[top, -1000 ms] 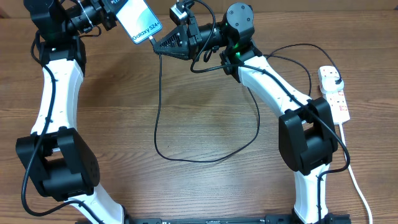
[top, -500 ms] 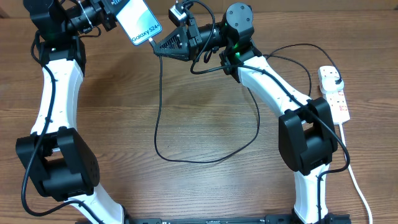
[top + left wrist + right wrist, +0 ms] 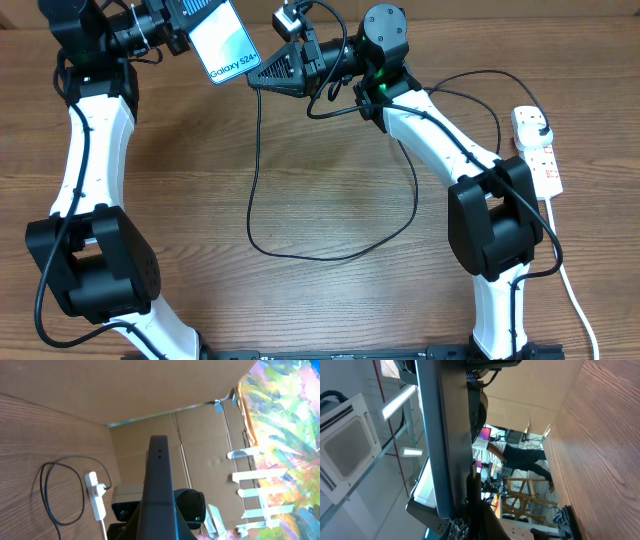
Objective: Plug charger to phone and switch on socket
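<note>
The phone [image 3: 222,42], its cyan screen lit with "Galaxy S24" text, is held tilted above the table's far left by my left gripper [image 3: 172,24], which is shut on it. My right gripper [image 3: 256,76] is shut on the charger's connector end, right at the phone's lower edge. I cannot tell whether the tip is inserted. The charger cable [image 3: 252,190] hangs down, loops over the table and runs to its white plug [image 3: 536,123] in the socket [image 3: 545,158] at the right. In the right wrist view the connector [image 3: 473,482] lies beside the phone's dark edge [image 3: 445,435]. The phone's edge also shows in the left wrist view [image 3: 159,485].
The socket's thick white cord [image 3: 572,290] runs down the right edge of the table. The cable loop [image 3: 300,256] lies on the wood at mid-table. The socket [image 3: 96,502] and cable [image 3: 47,495] also show in the left wrist view. A cardboard wall [image 3: 150,385] stands behind the table.
The phone has shifted slightly down and tilted a little in my left gripper. My right gripper has stayed at its lower edge.
</note>
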`<state>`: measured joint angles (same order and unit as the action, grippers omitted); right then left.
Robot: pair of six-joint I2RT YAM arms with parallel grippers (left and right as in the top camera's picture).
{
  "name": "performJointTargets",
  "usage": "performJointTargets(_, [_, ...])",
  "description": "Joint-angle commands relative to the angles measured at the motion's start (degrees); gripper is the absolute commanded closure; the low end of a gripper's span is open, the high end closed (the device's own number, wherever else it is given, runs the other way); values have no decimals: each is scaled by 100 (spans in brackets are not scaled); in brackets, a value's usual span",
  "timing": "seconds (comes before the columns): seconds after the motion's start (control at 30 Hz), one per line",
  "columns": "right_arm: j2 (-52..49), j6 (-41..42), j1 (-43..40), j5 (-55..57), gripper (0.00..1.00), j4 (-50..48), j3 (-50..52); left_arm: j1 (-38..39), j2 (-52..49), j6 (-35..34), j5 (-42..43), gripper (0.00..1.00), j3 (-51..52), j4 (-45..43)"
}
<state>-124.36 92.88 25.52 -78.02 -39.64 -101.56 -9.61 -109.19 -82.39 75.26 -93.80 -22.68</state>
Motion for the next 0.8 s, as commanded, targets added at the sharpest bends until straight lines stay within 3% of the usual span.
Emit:
performJointTargets(0.0, [59,-31,-52,407,96,-15,-83,96,170,11,219,95,-120,-31])
performJointTargets(0.4, [59,-35,-52,-122,96,-15,-83,17,170,9,-962,96,-120,-31])
performJointTargets(0.77, [59,-35,-52,-175,96,-61,-83,-195,170,11,-852,96,-120,-31])
